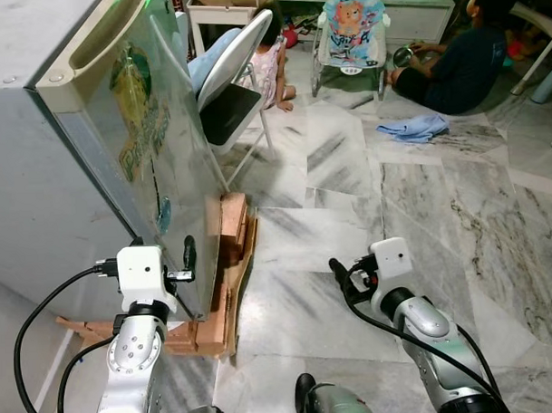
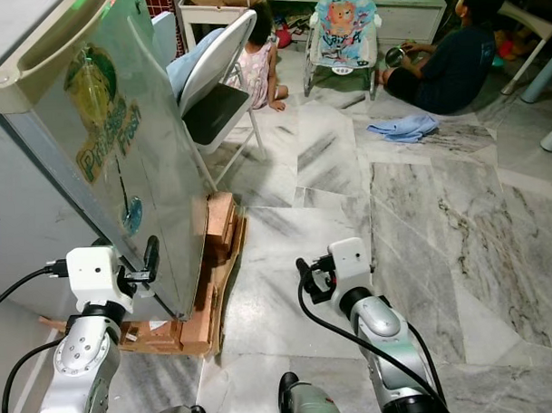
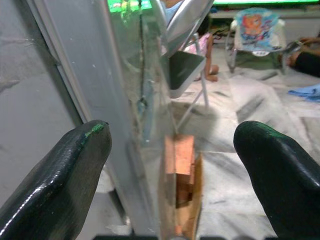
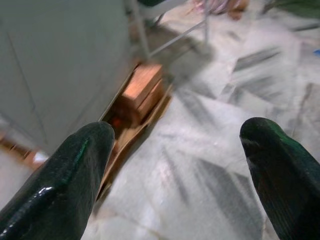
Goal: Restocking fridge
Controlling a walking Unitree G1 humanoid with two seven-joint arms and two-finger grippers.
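Note:
A grey fridge stands at the left, and its door [image 1: 152, 156] carries green stickers and a recessed handle [image 1: 102, 36] along the top. My left gripper [image 3: 170, 145] is open at the door's lower free edge. The door edge [image 3: 142, 115] runs between its two black fingers [image 3: 75, 165]. In the left eye view this gripper [image 1: 167, 254] sits low against the door. My right gripper [image 1: 344, 275] is open over the marble floor to the right of the fridge, with nothing between its fingers [image 4: 75, 170].
Wooden blocks [image 1: 230, 231] prop the fridge on a low pallet. A folding chair [image 1: 231, 86] stands just behind the door. Further back, two people [image 1: 452, 64] sit on the floor by a baby bouncer [image 1: 351, 32]. A blue cloth [image 1: 414, 127] lies on the marble.

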